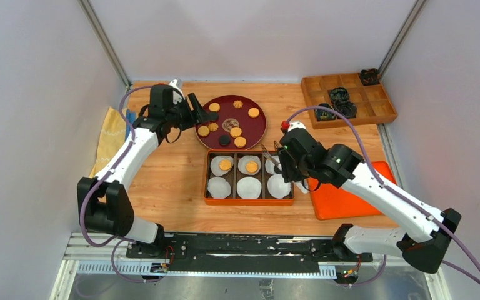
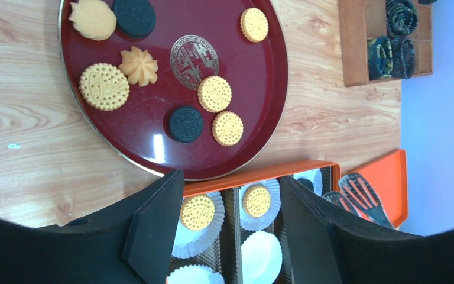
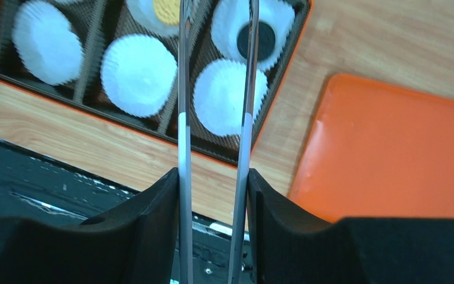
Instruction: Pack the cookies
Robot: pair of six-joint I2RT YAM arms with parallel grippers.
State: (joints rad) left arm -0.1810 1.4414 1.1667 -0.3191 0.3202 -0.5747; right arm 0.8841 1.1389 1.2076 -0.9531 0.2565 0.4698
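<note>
Several cookies, golden and dark, lie on a dark red round plate (image 1: 257, 128), also in the left wrist view (image 2: 254, 71). An orange box (image 1: 249, 200) holds white paper cups; two hold golden cookies (image 1: 225, 164) (image 2: 198, 212), one a dark cookie (image 3: 256, 40). My left gripper (image 1: 204, 110) (image 2: 230, 222) is open and empty at the plate's left edge. My right gripper (image 1: 285, 164) (image 3: 213, 177) is shut on metal tongs (image 3: 183, 106). Their tips are apart and empty over the box's right side.
An orange flat lid (image 1: 344, 195) lies right of the box. A wooden compartment tray (image 1: 349, 99) with dark items stands at the back right. A yellow cloth (image 1: 111, 134) lies at the left wall.
</note>
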